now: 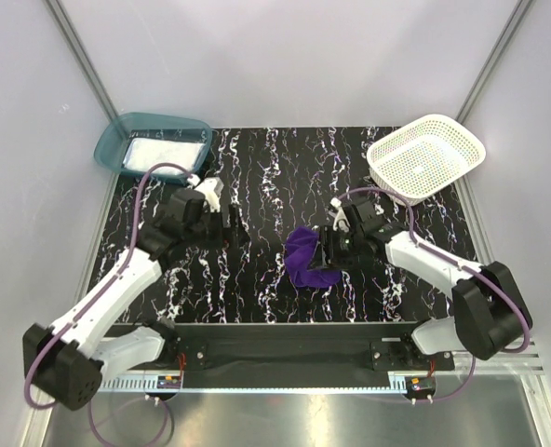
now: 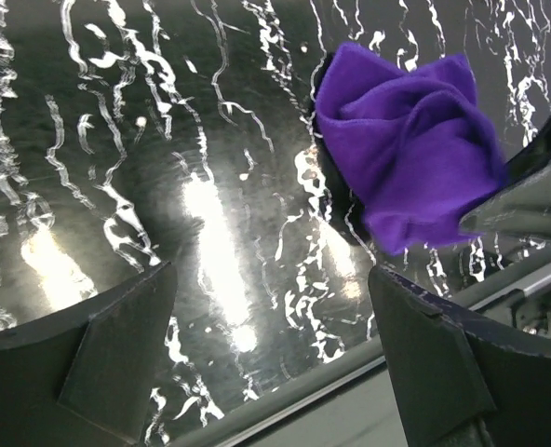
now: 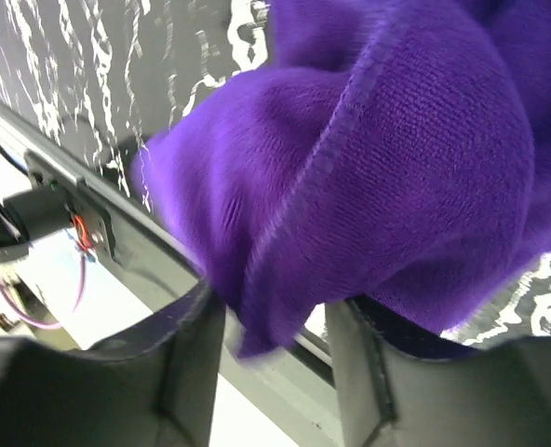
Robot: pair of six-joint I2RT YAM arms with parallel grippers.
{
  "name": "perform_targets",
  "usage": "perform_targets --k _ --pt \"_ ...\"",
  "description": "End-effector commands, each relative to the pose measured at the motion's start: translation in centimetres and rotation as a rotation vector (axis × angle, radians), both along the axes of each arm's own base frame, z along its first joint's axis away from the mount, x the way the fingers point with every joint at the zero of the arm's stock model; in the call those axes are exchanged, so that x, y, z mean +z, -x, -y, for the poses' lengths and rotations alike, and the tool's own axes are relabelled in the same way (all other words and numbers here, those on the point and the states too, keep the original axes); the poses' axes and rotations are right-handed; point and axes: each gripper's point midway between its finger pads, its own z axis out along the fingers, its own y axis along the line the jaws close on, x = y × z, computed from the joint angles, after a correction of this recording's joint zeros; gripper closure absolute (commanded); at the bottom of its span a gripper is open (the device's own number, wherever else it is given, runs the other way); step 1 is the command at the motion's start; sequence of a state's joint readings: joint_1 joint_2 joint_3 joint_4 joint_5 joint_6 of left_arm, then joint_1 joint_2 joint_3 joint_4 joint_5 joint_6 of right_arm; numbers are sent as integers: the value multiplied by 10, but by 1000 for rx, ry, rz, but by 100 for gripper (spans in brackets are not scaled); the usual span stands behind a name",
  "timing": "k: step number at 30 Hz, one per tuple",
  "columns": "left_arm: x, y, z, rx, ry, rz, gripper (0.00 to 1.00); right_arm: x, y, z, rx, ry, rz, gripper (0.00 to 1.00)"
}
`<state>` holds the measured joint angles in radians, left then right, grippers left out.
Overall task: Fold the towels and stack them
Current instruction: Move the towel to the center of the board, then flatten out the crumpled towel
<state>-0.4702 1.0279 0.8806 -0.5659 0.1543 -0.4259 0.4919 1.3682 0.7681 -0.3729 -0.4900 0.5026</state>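
Draping into the half-spread right gripper [image 3: 275, 368], purple towel [image 3: 396, 168], seemingly unpinched, left gripper [image 2: 271, 279] wide apart nearby

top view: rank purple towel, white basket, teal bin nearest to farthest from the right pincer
1. purple towel, at the right pincer, mid-table
2. white basket, far right corner
3. teal bin, far left corner

The purple towel [image 1: 303, 261] lies crumpled in a loose heap near the middle of the tabletop [image 1: 257, 168], its stitched hem showing, and a white towel [image 1: 159, 149] lies in the far-left bin [image 1: 117, 130]
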Motion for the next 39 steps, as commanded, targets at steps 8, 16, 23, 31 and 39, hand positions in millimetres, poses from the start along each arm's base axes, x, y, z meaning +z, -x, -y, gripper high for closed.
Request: perform_targets --k 8,16,23,31,39 --pt "-19 -44 68 -114 161 -34 19 38 -54 35 -170 261 224 30" --pt "-42 -47 132 -274 184 -93 23 6 -89 67 -325 304 132 42" --pt "-39 -20 174 -408 232 -79 29 -4 -88 79 -363 298 123 40" --pt "-46 -3 203 -462 188 -127 34 -35 -104 85 -422 288 45 42" --pt "-65 13 205 -431 118 -187 53 -34 -94 95 -439 315 65 42"
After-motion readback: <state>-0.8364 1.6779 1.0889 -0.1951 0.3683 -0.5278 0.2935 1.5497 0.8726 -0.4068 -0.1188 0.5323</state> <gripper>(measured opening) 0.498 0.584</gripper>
